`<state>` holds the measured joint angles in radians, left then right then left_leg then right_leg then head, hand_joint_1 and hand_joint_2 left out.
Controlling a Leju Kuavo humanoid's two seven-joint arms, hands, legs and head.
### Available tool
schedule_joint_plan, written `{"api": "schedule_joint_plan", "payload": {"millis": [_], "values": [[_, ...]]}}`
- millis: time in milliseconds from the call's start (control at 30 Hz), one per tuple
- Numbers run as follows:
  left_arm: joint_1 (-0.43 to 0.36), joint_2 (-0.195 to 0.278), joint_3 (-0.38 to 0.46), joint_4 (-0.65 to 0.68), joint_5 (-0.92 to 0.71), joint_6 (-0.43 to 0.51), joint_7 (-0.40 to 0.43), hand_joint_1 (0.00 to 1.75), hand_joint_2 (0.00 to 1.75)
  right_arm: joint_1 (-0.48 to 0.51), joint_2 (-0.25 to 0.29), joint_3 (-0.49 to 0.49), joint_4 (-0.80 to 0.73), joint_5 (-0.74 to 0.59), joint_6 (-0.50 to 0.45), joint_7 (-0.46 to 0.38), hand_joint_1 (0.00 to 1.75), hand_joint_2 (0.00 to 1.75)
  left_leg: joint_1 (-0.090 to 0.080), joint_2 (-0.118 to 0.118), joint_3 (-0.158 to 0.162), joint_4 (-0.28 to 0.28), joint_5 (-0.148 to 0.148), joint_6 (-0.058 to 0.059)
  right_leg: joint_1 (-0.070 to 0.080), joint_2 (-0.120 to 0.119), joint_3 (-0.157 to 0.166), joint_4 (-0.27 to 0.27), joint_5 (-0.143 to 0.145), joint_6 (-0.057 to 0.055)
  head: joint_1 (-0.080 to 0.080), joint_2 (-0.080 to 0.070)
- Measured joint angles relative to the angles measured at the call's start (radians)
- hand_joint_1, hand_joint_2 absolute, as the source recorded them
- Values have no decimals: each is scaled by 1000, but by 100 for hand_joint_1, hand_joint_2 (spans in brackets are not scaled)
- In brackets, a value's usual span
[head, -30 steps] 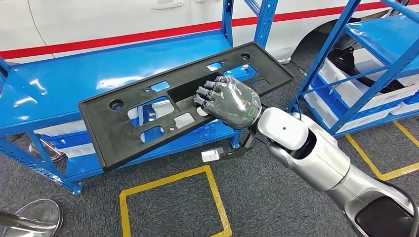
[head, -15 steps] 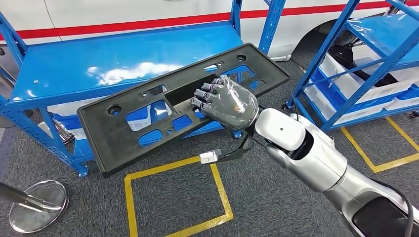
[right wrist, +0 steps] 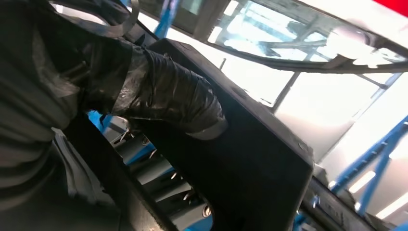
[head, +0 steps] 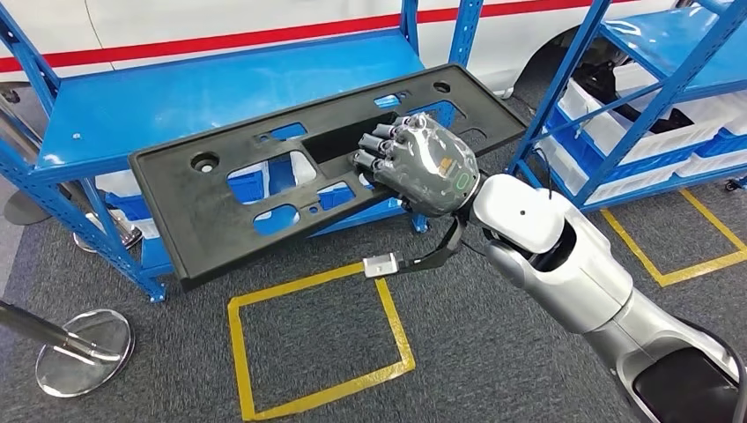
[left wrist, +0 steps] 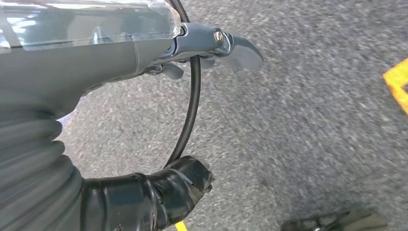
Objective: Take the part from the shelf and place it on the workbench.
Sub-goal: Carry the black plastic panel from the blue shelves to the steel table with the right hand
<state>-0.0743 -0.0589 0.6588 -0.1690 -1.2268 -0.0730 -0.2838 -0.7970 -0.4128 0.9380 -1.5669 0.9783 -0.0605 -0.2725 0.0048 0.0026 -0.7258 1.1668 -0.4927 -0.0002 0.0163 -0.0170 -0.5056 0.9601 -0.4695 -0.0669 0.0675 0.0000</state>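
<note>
The part (head: pixel 264 189), a long flat black plastic panel with cut-out windows, is held in the air in front of the blue shelf (head: pixel 176 97), tilted, one end over the shelf's edge. The right robot hand (head: pixel 423 163) is clamped on its near edge, fingers curled over the top face. From beneath, the right wrist view shows the thick taped thumb (right wrist: pixel 168 98) pressed against the panel's dark underside. The left wrist view shows the left robot hand (left wrist: pixel 207 48) hanging above grey carpet; whether its fingers are apart or together, I cannot tell. On the carpeted floor (head: pixel 493 352) lies a yellow taped square (head: pixel 317 344). A second blue rack (head: pixel 652 79) holding white bins stands on the right, a white car with a red stripe (head: pixel 220 40) behind.
</note>
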Motion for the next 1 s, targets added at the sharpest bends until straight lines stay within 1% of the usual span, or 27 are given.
{"api": "schedule_joint_plan", "payload": {"millis": [33,67,100,133,167,200,233,267,300,367,400,433,467,533,567,600,633,667,700,733,767,800,833,867,900,933,1000], "values": [[1,2,1,0,1,2,2,0,175,3,1,-1,0,1,0,3,175,175,4,0,-17,61,-30,-6,-1,0,-10,5,5,3,0,0],[3,4,2,0,1,4,3,0,175,7,1,-2,-1,3,1,6,175,175,9,0,-23,100,-42,-12,-4,0,-23,12,9,6,0,0],[4,6,4,0,1,5,5,0,175,10,1,-2,-1,4,1,9,175,175,12,1,-13,105,-35,-18,-7,0,-35,22,11,9,0,0],[5,8,5,0,1,6,6,0,175,12,1,-3,-1,5,2,12,175,175,16,2,17,71,-15,-24,-11,0,-46,34,10,14,0,0],[5,9,6,0,2,6,7,0,175,13,1,-4,-1,5,2,14,175,175,20,2,59,8,3,-31,-16,0,-58,49,7,20,0,0],[5,10,6,0,2,6,7,0,175,13,1,-5,-1,5,3,15,175,175,20,1,98,-48,14,-33,-18,0,-70,64,5,27,0,0],[4,10,6,0,2,6,7,0,175,13,1,-6,-2,5,3,15,175,175,19,-1,124,-90,22,-30,-19,1,-80,78,2,34,0,0],[5,11,6,0,2,6,7,0,175,15,1,-7,-2,6,3,16,175,175,17,-4,134,-109,21,-25,-18,1,-87,89,2,41,0,0],[6,11,7,0,2,7,8,0,175,16,1,-7,-2,6,3,16,175,175,14,-6,133,-107,22,-17,-16,2,-92,95,4,46,1,0],[8,12,8,0,2,9,8,0,175,18,0,-8,-2,5,4,16,175,175,16,-6,127,-111,29,-2,-17,4,-97,101,3,57,1,0],[8,12,8,0,1,11,9,0,175,18,-1,-8,-2,4,5,15,175,175,17,-5,123,-114,34,8,-19,5,-103,112,-11,64,1,0],[9,12,8,0,1,12,10,0,175,18,-3,-8,-2,4,6,15,175,175,19,-4,117,-118,40,18,-21,7,-113,139,-38,70,2,0],[10,12,9,0,0,14,11,0,175,18,-6,-8,-2,3,6,15,175,175,20,-3,110,-120,47,26,-24,9,-128,184,-77,75,2,0],[13,12,11,0,-2,18,11,0,175,22,-11,-10,-2,2,6,15,175,175,19,-3,91,-119,60,33,-27,11,-166,298,-150,83,2,0],[15,12,12,0,-4,19,11,0,175,26,-13,-10,-2,2,6,15,175,175,18,-3,81,-119,67,33,-29,11,-174,337,-165,85,2,0],[16,12,14,0,-7,20,11,0,175,30,-15,-10,-2,1,6,15,175,175,17,-3,72,-119,74,33,-29,11,-167,346,-161,84,2,0],[17,13,15,0,-9,21,11,0,175,33,-18,-11,-2,0,6,15,175,175,16,-3,62,-119,82,32,-29,12,-142,320,-139,81,2,0],[17,13,16,0,-10,22,11,0,175,35,-19,-12,-2,-1,5,15,175,175,15,-4,55,-119,90,30,-28,12,-102,264,-109,76,2,0],[17,12,16,0,-11,23,12,0,175,35,-21,-14,-3,-2,5,15,175,175,15,-5,48,-119,98,28,-25,13,-55,192,-91,67,2,0],[18,12,17,0,-13,23,14,0,175,36,-22,-17,-4,-3,4,15,175,175,15,-5,44,-121,106,24,-20,13,-16,128,-79,61,1,0],[18,12,17,0,-14,24,16,0,175,36,-23,-19,-6,-3,4,15,175,175,17,-6,42,-125,115,18,-15,14,8,84,-73,55,1,0],[18,11,18,0,-14,24,17,0,175,36,-25,-21,-7,-3,3,15,175,175,19,-5,42,-130,125,11,-10,14,17,61,-73,50,1,0],[18,11,19,0,-15,24,17,0,175,36,-27,-22,-7,-4,2,15,175,175,20,-5,43,-138,136,4,-7,14,15,55,-63,48,2,0],[19,11,20,0,-16,24,17,0,175,36,-28,-23,-7,-4,2,14,175,175,20,-5,42,-144,143,-2,-10,14,10,48,-50,42,2,0],[20,12,20,0,-16,24,18,0,175,36,-29,-23,-7,-4,2,14,175,175,19,-5,38,-143,134,-7,-13,12,5,38,-36,37,1,0],[21,12,21,0,-18,25,19,0,175,37,-29,-23,-7,-4,1,14,175,175,18,-5,30,-126,106,-10,-16,10,-4,30,-20,31,1,0],[22,13,21,0,-19,25,24,0,175,38,-29,-23,-7,-6,0,14,175,175,18,-6,5,-34,4,-13,-16,6,-28,25,8,23,0,0]]}}
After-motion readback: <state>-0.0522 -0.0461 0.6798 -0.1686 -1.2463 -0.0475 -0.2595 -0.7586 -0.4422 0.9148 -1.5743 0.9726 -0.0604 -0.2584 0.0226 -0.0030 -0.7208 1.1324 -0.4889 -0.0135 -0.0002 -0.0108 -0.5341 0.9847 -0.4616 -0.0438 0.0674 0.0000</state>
